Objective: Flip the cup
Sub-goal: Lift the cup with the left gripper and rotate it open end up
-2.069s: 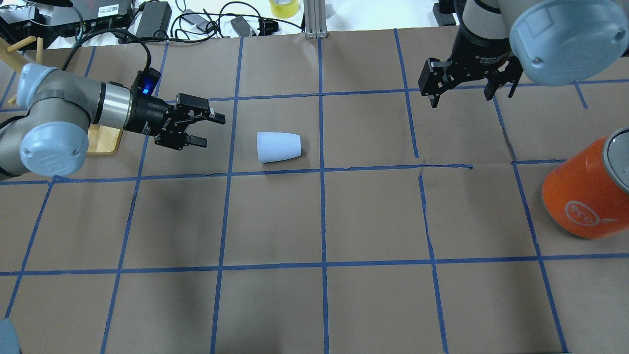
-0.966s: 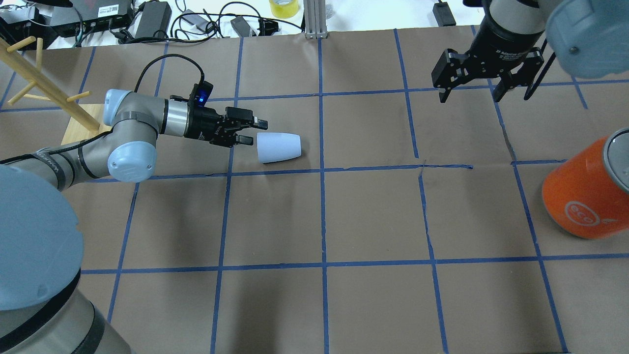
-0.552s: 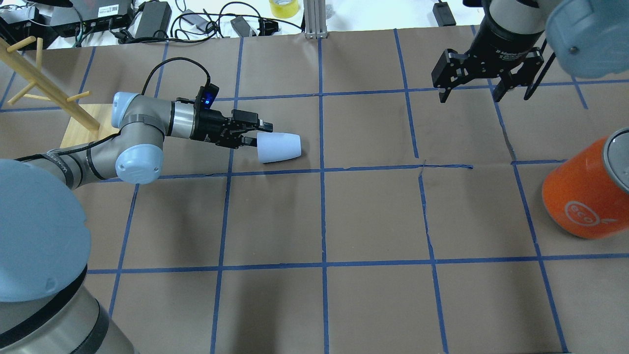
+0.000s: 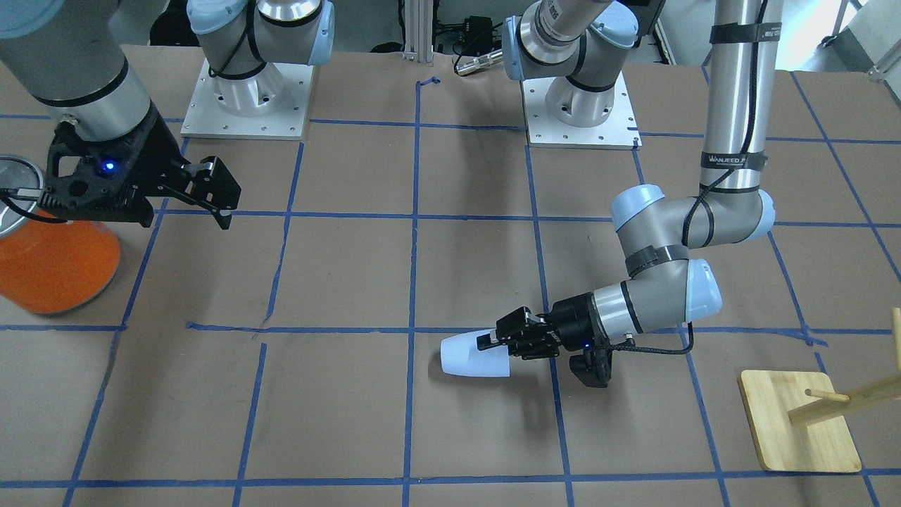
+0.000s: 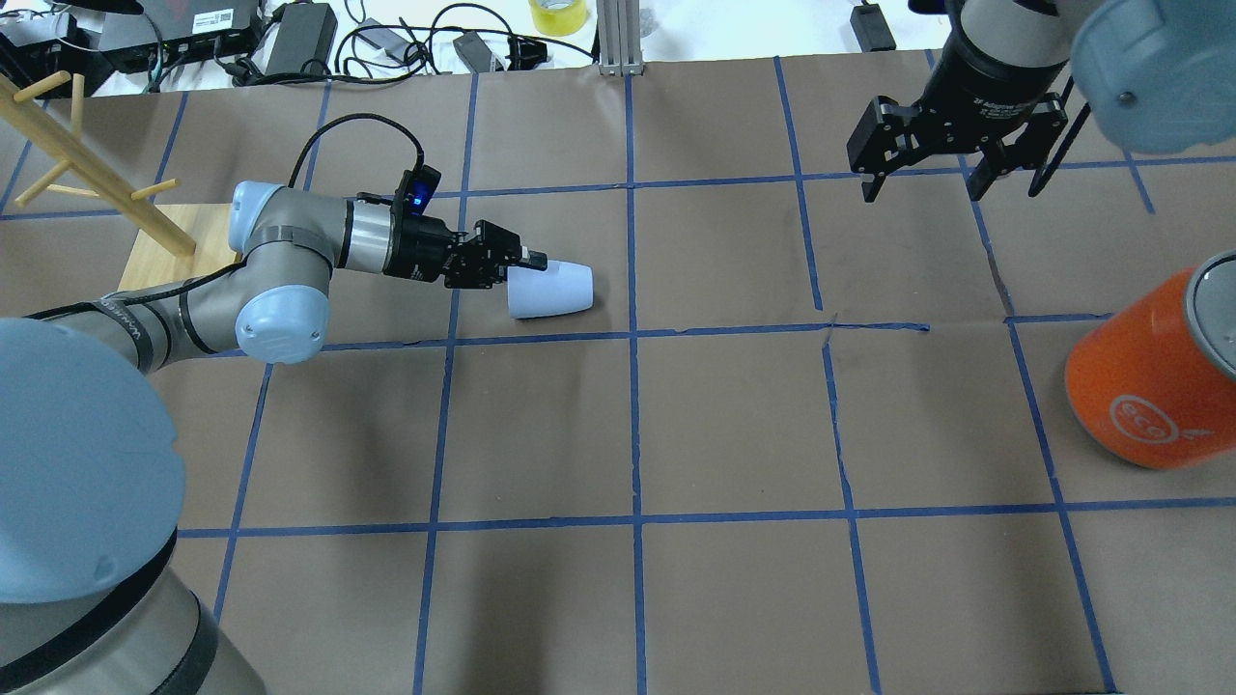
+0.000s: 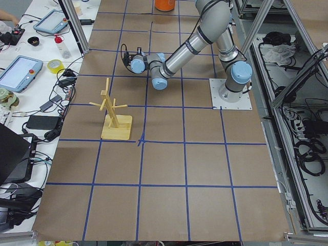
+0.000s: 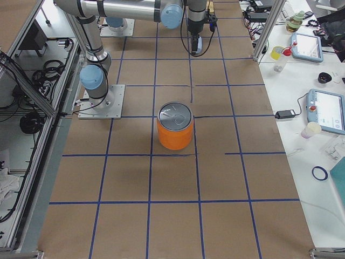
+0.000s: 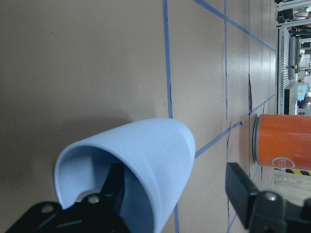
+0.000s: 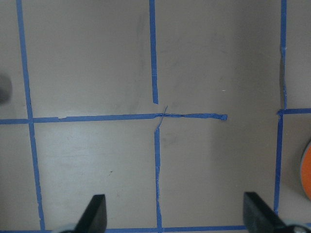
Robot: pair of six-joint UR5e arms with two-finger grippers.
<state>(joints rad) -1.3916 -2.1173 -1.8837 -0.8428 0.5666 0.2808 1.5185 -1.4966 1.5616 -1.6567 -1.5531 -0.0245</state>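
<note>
The pale blue-white cup [image 5: 555, 290] lies on its side on the brown paper, mouth toward my left arm; it also shows in the front view [image 4: 468, 355] and fills the left wrist view [image 8: 146, 160]. My left gripper [image 5: 521, 263] is open and low at the cup's mouth. One finger [image 8: 114, 191] is inside the cup and the other finger [image 8: 243, 191] is outside its wall. My right gripper [image 5: 951, 174] is open and empty, held above the table far to the right of the cup, as the right wrist view [image 9: 177, 216] shows.
A large orange can [image 5: 1149, 376] with a silver top stands at the right edge of the top view. A wooden peg stand [image 5: 174, 253] sits behind my left arm at the far left. Cables and power bricks [image 5: 299, 39] lie beyond the far edge.
My left gripper has moved right toward the cup, and one finger has entered the cup's mouth. The cup has not moved. The right arm shifted slightly early on, then stayed still.
</note>
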